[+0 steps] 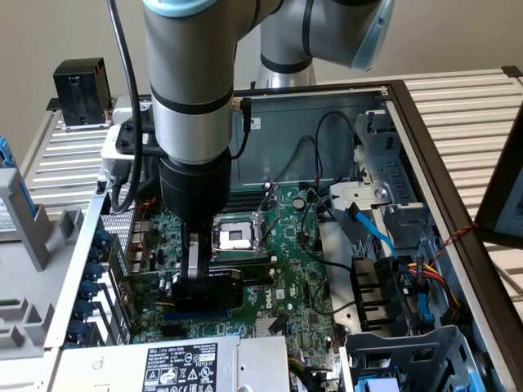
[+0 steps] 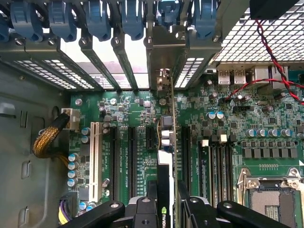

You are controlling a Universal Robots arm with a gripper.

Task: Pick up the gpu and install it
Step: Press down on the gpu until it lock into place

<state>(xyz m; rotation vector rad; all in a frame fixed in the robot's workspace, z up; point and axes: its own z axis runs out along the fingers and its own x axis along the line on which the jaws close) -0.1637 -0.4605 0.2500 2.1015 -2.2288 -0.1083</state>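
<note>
The gpu [image 1: 245, 278] is a thin green card standing on edge, low over the big green motherboard [image 1: 294, 245] inside the open computer case. My gripper [image 1: 198, 282] reaches straight down and is shut on the card. In the wrist view the gpu [image 2: 172, 142] appears edge-on, lined up along an expansion slot. Its silvery bracket [image 2: 164, 52] lies against the case's rear slot openings. My gripper [image 2: 166, 209] has a dark finger on each side of the card's near end. How deep the card sits in the slot is hidden.
A bare CPU socket [image 1: 237, 233] lies just beyond the card. A grey power supply [image 1: 180, 363] borders the near side, and a drive cage [image 1: 409, 351] with blue cables [image 1: 372, 229] fills the exterior view's right. Blue slot latches [image 2: 99, 19], a white slot [image 2: 93, 161] and red-black wires [image 2: 270, 57] sit nearby.
</note>
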